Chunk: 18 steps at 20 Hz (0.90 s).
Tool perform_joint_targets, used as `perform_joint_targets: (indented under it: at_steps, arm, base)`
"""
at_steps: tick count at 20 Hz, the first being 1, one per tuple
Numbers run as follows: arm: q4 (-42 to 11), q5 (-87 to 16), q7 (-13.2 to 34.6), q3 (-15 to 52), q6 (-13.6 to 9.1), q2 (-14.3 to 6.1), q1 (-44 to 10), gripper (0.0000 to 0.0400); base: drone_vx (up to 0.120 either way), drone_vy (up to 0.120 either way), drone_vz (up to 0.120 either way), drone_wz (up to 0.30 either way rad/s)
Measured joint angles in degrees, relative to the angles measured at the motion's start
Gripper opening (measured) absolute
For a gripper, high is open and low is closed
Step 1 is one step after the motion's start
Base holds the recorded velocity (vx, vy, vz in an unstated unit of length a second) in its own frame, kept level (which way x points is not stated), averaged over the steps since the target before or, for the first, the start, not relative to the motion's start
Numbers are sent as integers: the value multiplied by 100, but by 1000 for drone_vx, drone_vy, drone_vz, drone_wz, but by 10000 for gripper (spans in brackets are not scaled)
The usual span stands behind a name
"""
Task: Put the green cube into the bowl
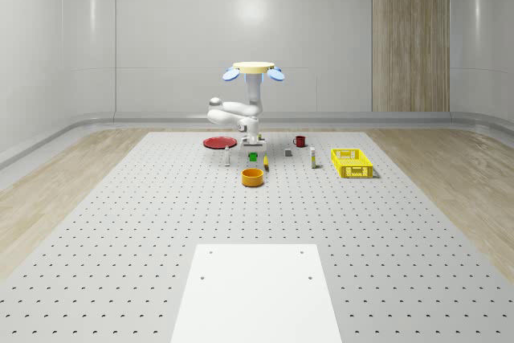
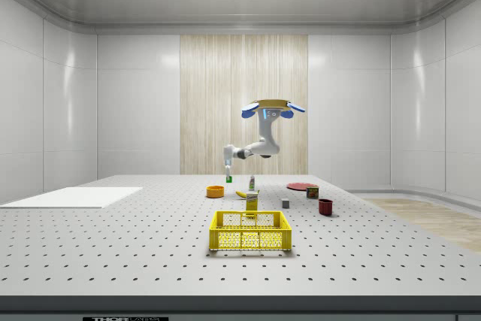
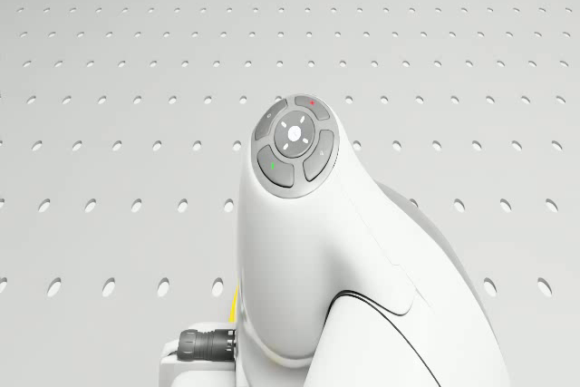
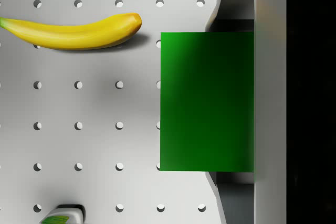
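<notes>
The green cube hangs just above the table under my gripper, which is shut on it. In the side view the green cube sits below the gripper, clear of the table surface. The wrist view has the green cube held between the two fingers of the gripper. The orange bowl stands on the table a short way nearer the whole-scene camera than the cube; the orange bowl lies toward the side view's left. The drone hovers above the cube, arm reaching down.
A banana lies beside the cube, and a small bottle stands close. A red plate, red mug, grey block and yellow basket are spread around. A white sheet lies in front.
</notes>
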Motion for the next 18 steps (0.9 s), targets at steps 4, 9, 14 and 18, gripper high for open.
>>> perform_joint_targets:
  at_steps: [4, 9, 14, 18]
  arm:
    - [0, 1, 0, 0, 1, -1, 0, 252]
    - [0, 1, 0, 0, 3, -3, -1, 252]
    - [0, 2, 0, 0, 4, -4, -1, 252]
    - [0, 2, 1, 1, 5, -5, -1, 252]
  base:
    - [120, 0, 0, 0]
    - [120, 0, 0, 0]
    - [120, 0, 0, 0]
    - [70, 0, 0, 0]
